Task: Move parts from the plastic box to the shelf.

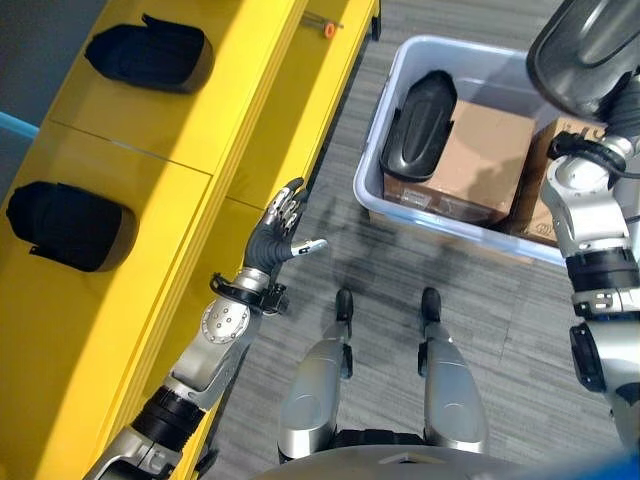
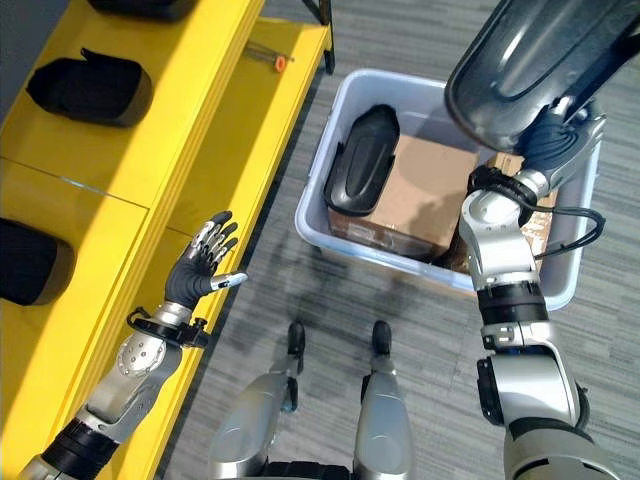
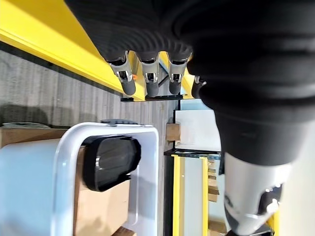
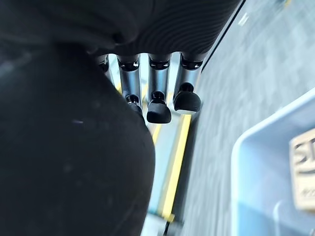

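Note:
A pale blue plastic box (image 1: 372, 168) stands on the floor to the right of the yellow shelf (image 1: 200, 130). In it a black shell-shaped part (image 1: 420, 125) lies on a brown carton (image 1: 485, 160). Three similar black parts (image 1: 150, 50) (image 1: 70, 225) rest on the shelf. My right hand (image 2: 548, 140) is raised above the box's right side, its fingers (image 4: 157, 108) curled round a large dark part (image 2: 530, 70). My left hand (image 1: 280, 235) is open with fingers spread, beside the shelf's front edge, holding nothing.
A small orange-tipped tool (image 1: 322, 24) lies at the far end of the shelf. A second carton (image 1: 540, 200) stands in the box's right side. Grey carpet runs between the shelf and the box.

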Robot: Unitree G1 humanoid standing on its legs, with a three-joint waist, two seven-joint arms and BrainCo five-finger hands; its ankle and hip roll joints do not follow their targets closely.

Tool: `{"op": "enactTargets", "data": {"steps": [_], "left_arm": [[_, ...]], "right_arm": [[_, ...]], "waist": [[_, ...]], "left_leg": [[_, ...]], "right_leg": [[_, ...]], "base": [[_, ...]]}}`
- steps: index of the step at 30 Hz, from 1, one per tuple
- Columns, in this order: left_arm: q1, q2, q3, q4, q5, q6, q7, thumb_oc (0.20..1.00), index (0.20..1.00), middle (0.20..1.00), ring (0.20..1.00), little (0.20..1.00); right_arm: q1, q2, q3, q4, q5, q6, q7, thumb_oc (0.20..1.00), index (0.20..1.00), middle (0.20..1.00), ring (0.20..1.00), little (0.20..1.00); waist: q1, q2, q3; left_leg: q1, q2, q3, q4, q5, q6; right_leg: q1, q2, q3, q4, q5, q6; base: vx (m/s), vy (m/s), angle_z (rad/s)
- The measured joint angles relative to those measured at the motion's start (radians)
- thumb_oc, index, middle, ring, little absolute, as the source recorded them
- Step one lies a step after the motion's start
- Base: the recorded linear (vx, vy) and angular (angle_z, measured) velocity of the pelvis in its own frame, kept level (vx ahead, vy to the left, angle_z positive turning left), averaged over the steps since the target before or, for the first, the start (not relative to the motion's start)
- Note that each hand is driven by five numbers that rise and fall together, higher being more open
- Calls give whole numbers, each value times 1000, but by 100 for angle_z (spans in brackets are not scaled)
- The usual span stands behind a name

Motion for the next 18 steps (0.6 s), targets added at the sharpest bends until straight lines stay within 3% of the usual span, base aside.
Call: {"op": "enactTargets", "data": {"steps": [7, 11, 14, 18], "left_arm": [[64, -35, 96, -11, -24, 19, -37, 1000, 1000, 1000, 1000, 1000], [84, -53, 115, -13, -15, 36, -66, 1000, 1000, 1000, 1000, 1000], [108, -53, 104, -13, 21, 43, -67, 1000, 1000, 1000, 1000, 1000], [107, -52, 102, -13, 24, 43, -80, 1000, 1000, 1000, 1000, 1000]], "right_arm": [[351, 36, 85, -295, 3, -17, 286, 200, 200, 200, 200, 200], [464, 50, 105, -373, 71, -45, 392, 200, 200, 200, 200, 200], [503, 73, 150, -409, 100, -95, 434, 200, 200, 200, 200, 200], [506, 99, 192, -426, 101, -124, 475, 200, 200, 200, 200, 200]], "waist": [[-13, -80, -83], [-16, -100, -120], [-13, -122, -171], [-13, -130, -188]], "left_leg": [[68, 6, 10, -40, -4, -3], [101, -6, 11, -39, -31, 5], [99, -9, 11, -38, -35, 4], [99, -24, 13, -35, -38, 13]], "right_leg": [[73, 6, -8, -47, -1, 0], [119, -2, -6, -57, -12, 4], [120, -10, -5, -62, -26, 10], [122, -26, -6, -65, -17, 21]], "base": [[98, 116, -1], [157, 192, 2], [89, 213, 2], [65, 209, 2]]}}
